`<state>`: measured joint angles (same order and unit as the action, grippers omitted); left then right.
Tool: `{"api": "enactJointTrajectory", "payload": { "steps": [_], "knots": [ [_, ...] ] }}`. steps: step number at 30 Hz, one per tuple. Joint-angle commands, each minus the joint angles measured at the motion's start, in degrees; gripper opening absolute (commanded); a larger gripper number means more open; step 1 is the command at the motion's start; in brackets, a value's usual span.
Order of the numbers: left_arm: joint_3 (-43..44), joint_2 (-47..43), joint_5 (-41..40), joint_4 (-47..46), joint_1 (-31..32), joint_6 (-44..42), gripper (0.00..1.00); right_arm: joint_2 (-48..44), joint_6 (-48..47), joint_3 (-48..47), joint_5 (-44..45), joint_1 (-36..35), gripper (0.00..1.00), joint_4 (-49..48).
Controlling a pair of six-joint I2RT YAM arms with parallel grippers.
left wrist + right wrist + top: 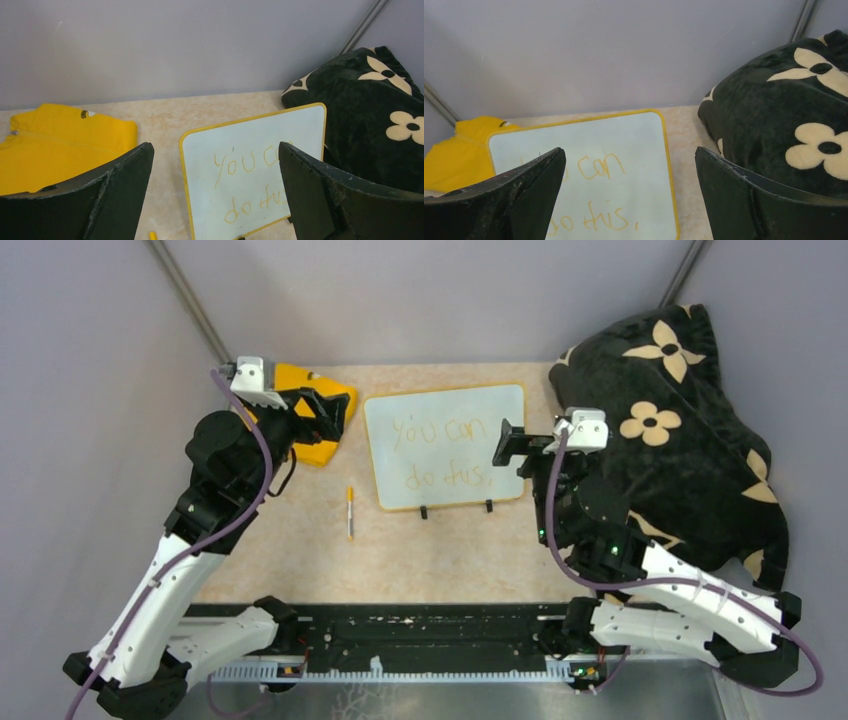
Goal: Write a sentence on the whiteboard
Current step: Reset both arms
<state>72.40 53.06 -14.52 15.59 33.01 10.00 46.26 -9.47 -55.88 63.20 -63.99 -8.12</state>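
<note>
The whiteboard (445,400) stands upright mid-table, white with a thin yellow-orange rim and two small black feet at its lower edge. The sentence (440,452) stands on it in thin yellow-orange letters, two lines reading "you can do this." My left gripper (335,418) hangs open above the yellow cloth, left of the board. My right gripper (508,445) hangs open over the board's right edge. The left wrist view frames the whiteboard (260,135) and the sentence (232,165) between the open left gripper (215,147). The right wrist view shows the whiteboard (624,132), the sentence (601,167) and the open right gripper (629,150).
A marker (350,510) with a yellow cap lies on the table left of the board's lower corner. A yellow cloth (305,395) sits at the back left. A black blanket with cream flowers (680,440) is heaped at the right.
</note>
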Motion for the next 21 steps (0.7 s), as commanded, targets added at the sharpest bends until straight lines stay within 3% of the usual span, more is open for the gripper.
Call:
{"api": "enactJointTrajectory", "payload": {
  "steps": [1, 11, 21],
  "knots": [
    [0.47, -0.57, 1.28, -2.33, 0.12, -0.89, 0.99, -3.5, 2.6, 0.73, -2.57, 0.27, 0.99, 0.05],
    [3.17, 0.64, 2.93, -3.24, 0.14, -1.24, 0.99, -7.39, 2.59, 3.07, -6.49, 0.27, 0.98, -2.34],
    [13.13, 5.3, 6.65, -6.62, 0.19, 2.36, 0.99, -4.41, -2.4, -4.22, -12.91, 0.26, 0.98, -6.97]
  ]
}}
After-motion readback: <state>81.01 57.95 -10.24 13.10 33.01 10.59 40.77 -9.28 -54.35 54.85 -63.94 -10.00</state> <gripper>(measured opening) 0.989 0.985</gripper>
